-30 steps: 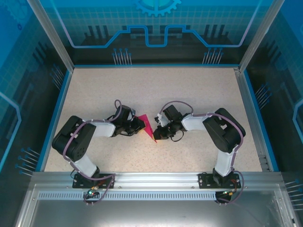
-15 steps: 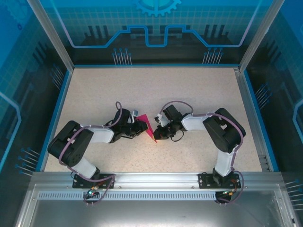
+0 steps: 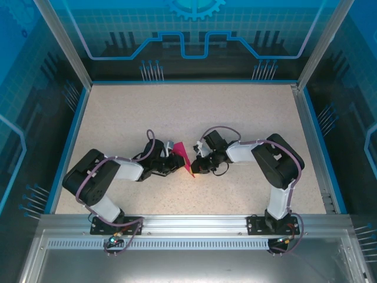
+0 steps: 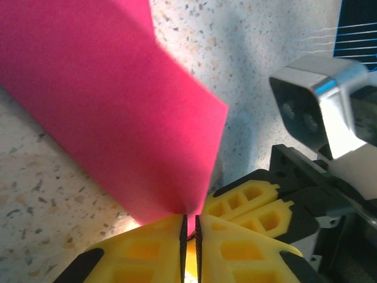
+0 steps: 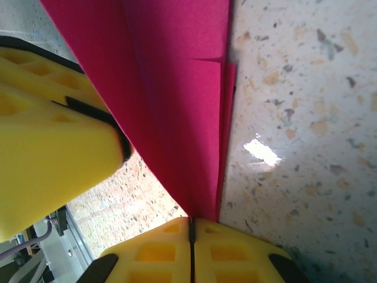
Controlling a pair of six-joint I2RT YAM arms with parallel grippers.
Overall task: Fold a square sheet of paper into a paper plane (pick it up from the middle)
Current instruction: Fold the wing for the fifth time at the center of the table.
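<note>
— Where is the pink paper [image 3: 182, 157] found?
— It is seen between the two grippers, near the middle of the speckled table [image 3: 247, 118]. It is folded into layers, and a crease is seen along it in the right wrist view.
— How is it gripped?
— A narrow end is at the left gripper [image 4: 189, 221], whose jaws are nearly closed. Another point is clamped by the right gripper [image 5: 191, 224], whose jaws are pressed together on the paper.

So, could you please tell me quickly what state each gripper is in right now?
Left gripper: slightly open, at the edge of the folded pink paper.
Right gripper: closed, pinching the same paper.
</note>
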